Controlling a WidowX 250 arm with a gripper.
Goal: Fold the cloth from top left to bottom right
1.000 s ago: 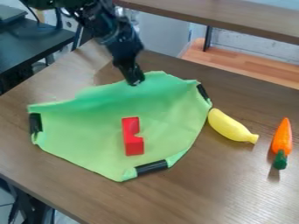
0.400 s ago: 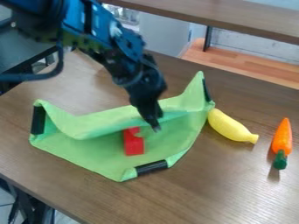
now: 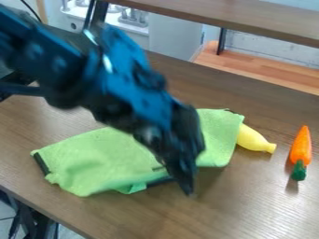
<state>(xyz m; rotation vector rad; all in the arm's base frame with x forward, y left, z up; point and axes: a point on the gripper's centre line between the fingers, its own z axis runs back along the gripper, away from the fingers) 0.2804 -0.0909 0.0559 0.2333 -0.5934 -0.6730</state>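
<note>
The gripper (image 3: 189, 190) hangs low at the middle of the view, its tip by the near edge of the green cloth (image 3: 100, 161). Its fingers cannot be told apart. The cloth lies folded over toward the near side, with its left part spread flat and its right part reaching up to the banana. The arm crosses in front of the cloth's middle. Black strips show at its left end and beside the gripper. The red block is hidden.
A yellow banana (image 3: 253, 139) touches the cloth's right side, partly covered by it. Farther right lies an orange carrot (image 3: 301, 148) with a green top. The wooden table (image 3: 261, 200) has its far edge below a raised shelf.
The gripper has moved down and toward the near right. The cloth's far side has come over with it, covering the red block and part of the banana.
</note>
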